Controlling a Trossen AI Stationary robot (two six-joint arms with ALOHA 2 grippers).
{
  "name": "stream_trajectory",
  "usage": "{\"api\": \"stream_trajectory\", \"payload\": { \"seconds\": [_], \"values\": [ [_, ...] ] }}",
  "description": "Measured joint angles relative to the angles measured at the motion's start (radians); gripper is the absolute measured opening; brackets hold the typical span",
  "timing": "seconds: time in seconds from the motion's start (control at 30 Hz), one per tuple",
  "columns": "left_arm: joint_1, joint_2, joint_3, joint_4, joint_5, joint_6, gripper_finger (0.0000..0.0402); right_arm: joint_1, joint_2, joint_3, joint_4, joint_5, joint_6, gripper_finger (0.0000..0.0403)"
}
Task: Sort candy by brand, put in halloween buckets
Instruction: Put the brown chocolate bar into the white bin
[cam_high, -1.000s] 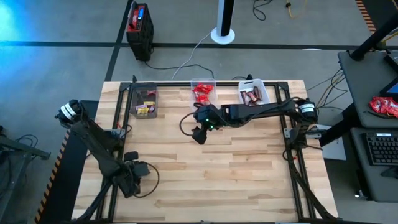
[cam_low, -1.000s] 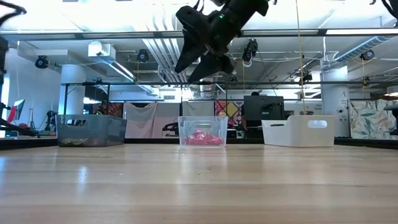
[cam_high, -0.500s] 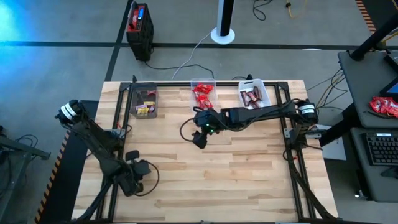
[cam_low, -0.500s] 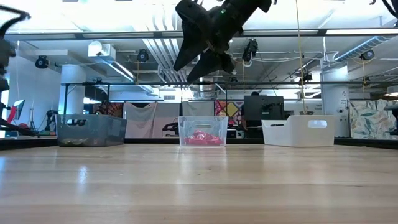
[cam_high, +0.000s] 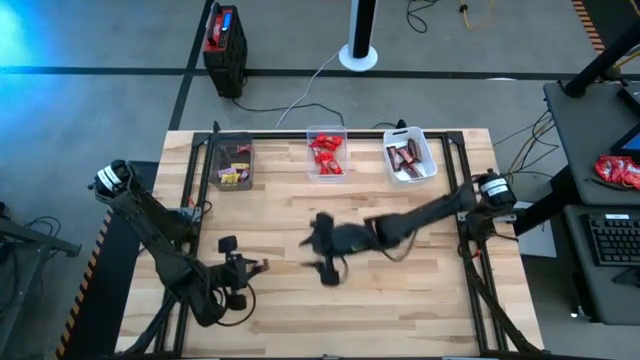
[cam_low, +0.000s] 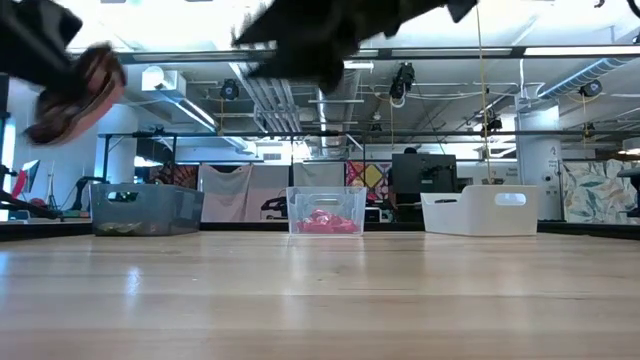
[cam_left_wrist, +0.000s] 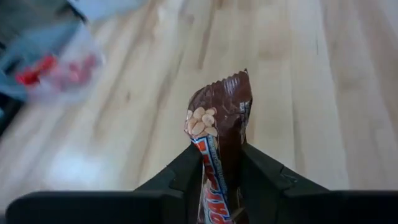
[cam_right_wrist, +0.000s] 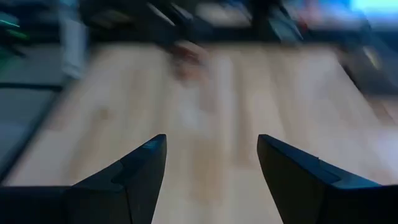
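Observation:
My left gripper (cam_high: 258, 267) hovers over the table's near-left part, shut on a dark brown candy bar (cam_left_wrist: 219, 118) that shows blurred in the low view (cam_low: 75, 92). My right gripper (cam_high: 327, 272) is open (cam_right_wrist: 211, 146) above the table's middle and holds nothing. Three bins stand along the far edge. The smoky grey bin (cam_high: 232, 162) holds yellow and pink pieces. Red bars lie in the clear bin (cam_high: 327, 153), and brown bars fill the white bin (cam_high: 409, 158). My left gripper pinches the brown bar's lower part (cam_left_wrist: 217, 165) between its two fingers (cam_left_wrist: 186, 168). The bar runs along the fingers, and its crimped end (cam_left_wrist: 227, 84) sticks out past their tips. It is lifted clear of the table.
Bare wood (cam_high: 400, 290) spreads between the arms and the bins. Black frame rails (cam_high: 470, 240) edge the table. A black-and-red box (cam_high: 224, 37) stands on the floor beyond. Red candies (cam_high: 618, 170) lie on a side desk at the right.
My right arm has swung fast from beside the clear bin toward the table's near edge, staying open. My left gripper has moved toward the table's right with the brown bar, coming into the low view.

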Motion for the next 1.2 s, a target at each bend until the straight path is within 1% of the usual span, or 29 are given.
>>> {"api": "stream_trajectory", "payload": {
  "seconds": [0.1,0.17,0.23,0.33,0.47,0.6,0.73,0.87,0.97,1.1,1.2],
  "values": [
    [0.017,0.000,0.007,0.080,-0.061,0.096,0.0074,0.047,0.000,-0.068,0.259,0.001,-0.076,0.0244],
    [0.030,0.000,0.008,0.148,-0.108,0.168,0.0068,0.064,0.000,-0.105,0.399,0.015,-0.111,0.0244],
    [0.046,0.000,0.008,0.217,-0.142,0.241,0.0061,0.075,0.000,-0.131,0.484,0.027,-0.121,0.0244],
    [0.076,0.000,0.008,0.302,-0.152,0.337,0.0049,0.078,0.001,-0.151,0.556,0.026,-0.119,0.0244],
    [0.123,0.000,0.008,0.389,-0.154,0.405,0.0042,0.078,0.024,-0.151,0.589,0.027,-0.118,0.0244],
    [0.158,0.000,0.008,0.431,-0.148,0.462,0.0040,0.079,0.077,-0.103,0.587,0.030,-0.148,0.0244],
    [0.167,0.000,0.008,0.464,-0.148,0.496,0.0040,0.081,0.112,-0.064,0.589,0.121,-0.174,0.0244],
    [0.167,-0.001,0.008,0.475,-0.151,0.498,0.0039,0.081,0.117,-0.055,0.591,0.161,-0.185,0.0244],
    [0.167,-0.001,0.008,0.486,-0.152,0.497,0.0039,0.081,0.117,-0.053,0.594,0.217,-0.199,0.0243],
    [0.166,-0.001,0.011,0.522,-0.132,0.500,0.0039,0.078,0.118,-0.053,0.603,0.248,-0.212,0.0236],
    [0.166,-0.001,0.011,0.544,-0.133,0.516,0.0039,0.071,0.118,-0.051,0.602,0.241,-0.206,0.0225]
  ]
}}
